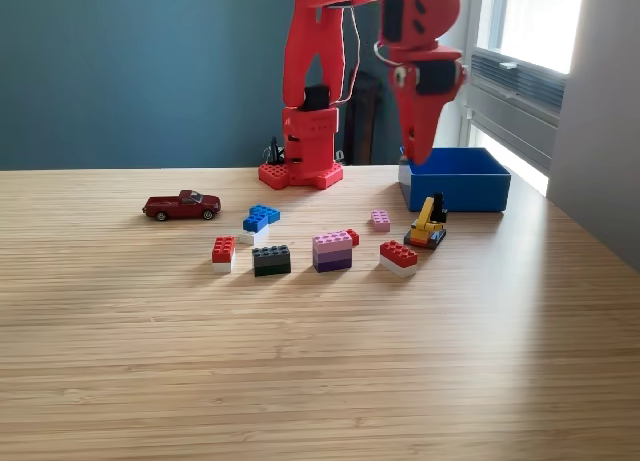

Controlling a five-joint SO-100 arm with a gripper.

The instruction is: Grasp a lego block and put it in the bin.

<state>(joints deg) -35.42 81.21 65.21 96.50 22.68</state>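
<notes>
Exterior view. Nearest the camera lies bare table [320, 381], and beyond it the blocks I have yet to deal with, all well below and in front of my fingers. A red block [398, 257] on a white base sits closest, with a purple block [333, 251] to its left in this view, then a black block [271, 260], then a red-and-white block [223, 250]. Further back lie a blue block [260, 220] and a small pink block [380, 220]. A yellow toy [427, 226] stands almost straight below my fingers and a little toward the camera. A red car [182, 206] is parked far off to the view's left.

My gripper [418, 146] hangs pointing down over the near-left corner of the bin [470, 193], the tips just at its rim. My fingers are nearly together, most likely closed on something; they blur into one red wedge, and I cannot make out what is between them. The bin sits just to the right of my fingers in this view and slightly behind. Its inside is hidden by the front wall, so I cannot say whether any block lies in it.

As I judge it, I am at the bin end of a cycle, with several loose blocks left on the table.
</notes>
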